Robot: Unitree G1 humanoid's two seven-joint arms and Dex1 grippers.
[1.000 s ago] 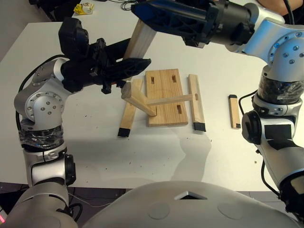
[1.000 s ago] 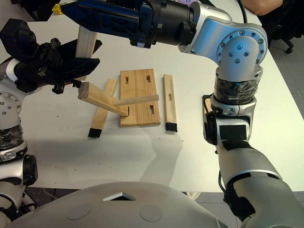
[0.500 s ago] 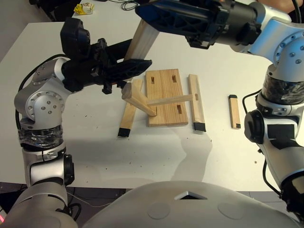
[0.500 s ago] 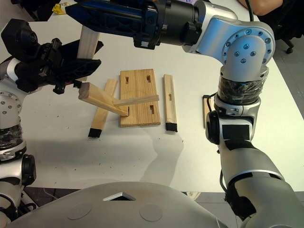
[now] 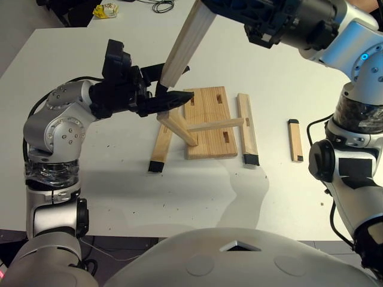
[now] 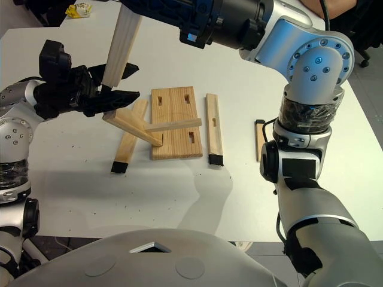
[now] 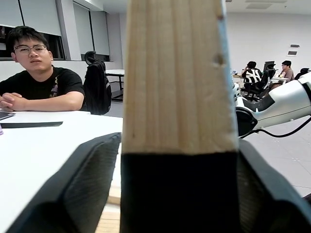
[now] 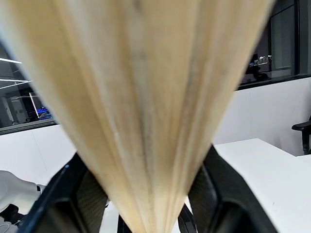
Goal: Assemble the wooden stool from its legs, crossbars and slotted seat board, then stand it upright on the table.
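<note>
My right gripper is shut on the upper end of a wooden leg, which hangs slanted above the table. My left gripper is opening around that leg's lower, black-capped end, with a finger on each side. Just below it, a second leg with a crossbar pegged into it leans on the slotted seat board, which lies flat. In the right wrist view the held leg runs between the fingers.
One black-tipped leg lies left of the board and another lies right of it. A short black-tipped piece lies further right. The white table has bare room in front, and its near edge is close to me.
The right gripper has carried the leg right. The left gripper has swung lower and to the right, and its fingers are now opening around the leg's lower end.
</note>
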